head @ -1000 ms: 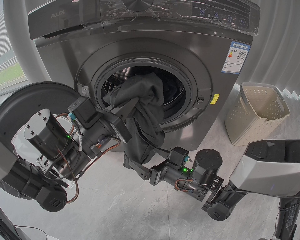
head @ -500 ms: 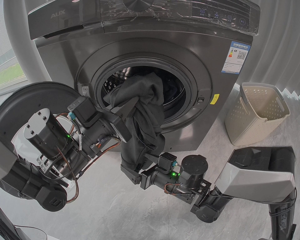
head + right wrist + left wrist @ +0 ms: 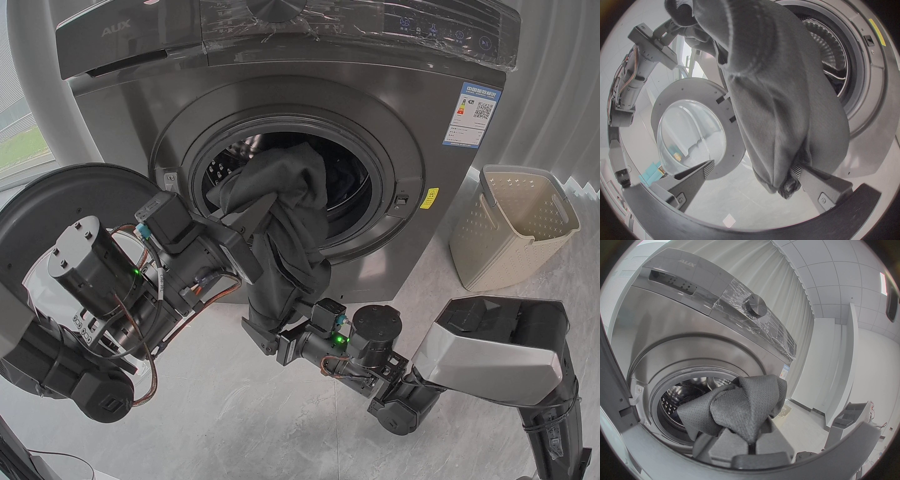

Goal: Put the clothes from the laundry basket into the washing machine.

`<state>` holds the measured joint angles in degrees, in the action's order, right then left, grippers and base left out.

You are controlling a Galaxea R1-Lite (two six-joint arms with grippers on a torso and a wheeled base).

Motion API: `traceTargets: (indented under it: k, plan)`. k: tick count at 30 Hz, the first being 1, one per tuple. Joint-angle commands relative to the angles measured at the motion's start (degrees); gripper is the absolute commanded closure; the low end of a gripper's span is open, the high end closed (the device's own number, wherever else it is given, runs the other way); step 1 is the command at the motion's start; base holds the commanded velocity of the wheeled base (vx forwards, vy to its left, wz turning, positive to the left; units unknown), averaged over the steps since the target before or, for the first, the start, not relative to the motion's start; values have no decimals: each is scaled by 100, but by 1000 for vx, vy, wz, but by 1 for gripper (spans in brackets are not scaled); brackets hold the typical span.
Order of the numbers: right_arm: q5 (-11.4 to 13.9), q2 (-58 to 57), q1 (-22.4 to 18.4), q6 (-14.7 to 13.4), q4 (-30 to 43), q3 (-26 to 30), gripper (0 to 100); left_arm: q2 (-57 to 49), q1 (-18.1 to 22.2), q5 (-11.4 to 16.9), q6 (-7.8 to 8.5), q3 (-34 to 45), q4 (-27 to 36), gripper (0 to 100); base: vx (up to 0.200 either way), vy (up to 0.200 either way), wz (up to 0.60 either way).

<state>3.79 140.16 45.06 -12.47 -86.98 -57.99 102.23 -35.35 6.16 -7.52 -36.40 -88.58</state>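
**Dark garment** (image 3: 290, 212): we record it bunched before the drum opening (image 3: 353, 181) of the washing machine (image 3: 406, 119). Its tail hangs down past the lower rim, in front of the front panel. We cannot tell whether the upper folds reach past the rim.

**Left gripper** (image 3: 752, 441): its fingers are pressed together on the garment's upper bunch. The left wrist view gives us the pinch and the cloth's dotted weave; in the head view one fingertip shows on top of the folds.

**Right gripper** (image 3: 753, 170): its fingers are spread. One fingertip touches the garment's lowest end and the other stands apart on the door side. The right wrist view gives us this gap; the head view shows it too.

**Door** (image 3: 62, 194): it is swung open at the machine's left edge, with the left arm lying across it.

**Laundry basket** (image 3: 509, 231): it stands on the floor (image 3: 250, 412) at the machine's right edge, well apart from both grippers.

**Obstruction**: the garment covers the middle of the opening.
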Motion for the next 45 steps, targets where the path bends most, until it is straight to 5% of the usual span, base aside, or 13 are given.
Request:
traceTargets:
  k: [1, 15, 26, 39, 40, 45]
  plan:
    - [-10, 38, 3, -1, -56, -301, 0, -1, 20, 0, -4, 10, -2, 100, 0, 0, 0]
    - [-10, -1210, 293, -10, -144, 877, 0, 157, 204, 8, -12, 1, -2, 100, 0, 0, 0]
    - [-45, -1254, 372, -80, -153, 912, 0, 122, 204, 8, -12, -7, -2, 100, 0, 0, 0]
    - [-186, -621, 284, -36, -161, 262, 0, 104, 195, 8, -12, -16, -2, 100, 0, 0, 0]
    - [-203, -630, 284, -36, -161, 236, 100, 104, 195, 0, -12, -16, -2, 100, 0, 0, 0]
    - [-221, -647, 320, -27, -161, 227, 100, 104, 195, 0, -12, -16, -2, 100, 0, 0, 0]
